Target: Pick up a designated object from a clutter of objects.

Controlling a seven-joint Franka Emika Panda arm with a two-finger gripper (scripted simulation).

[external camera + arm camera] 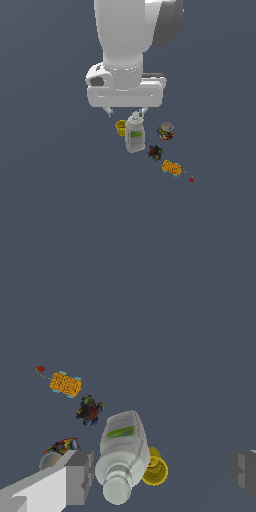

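While the arm hangs above the clutter, nothing has yet been lifted: every item lies on the grey surface (60, 200) and the gripper (127, 112) holds nothing. Its fingers (75, 478) are spread wide, with the white bottle (122, 448) and the small yellow cup (156, 470) showing between them in the wrist view.

The designated dark lumpy object (154, 152), speckled red, green and yellow, sits untouched just beside the bottle's lower end, between the multicoloured can (166, 131) and the orange-and-blue studded block (172, 168). A tiny red thing (191, 179) lies just past the block. In the wrist view the lumpy object (89, 410) appears clear of the fingers, off to one side of the gap between them.

Judging from this, the task is at its start. The gripper seems placed over the bottle and cup, not over the target, so what remains is the whole pick: shifting across to the lumpy object, descending around it, closing, and lifting. The bottle and the block lie close by, so the descent looks tight.
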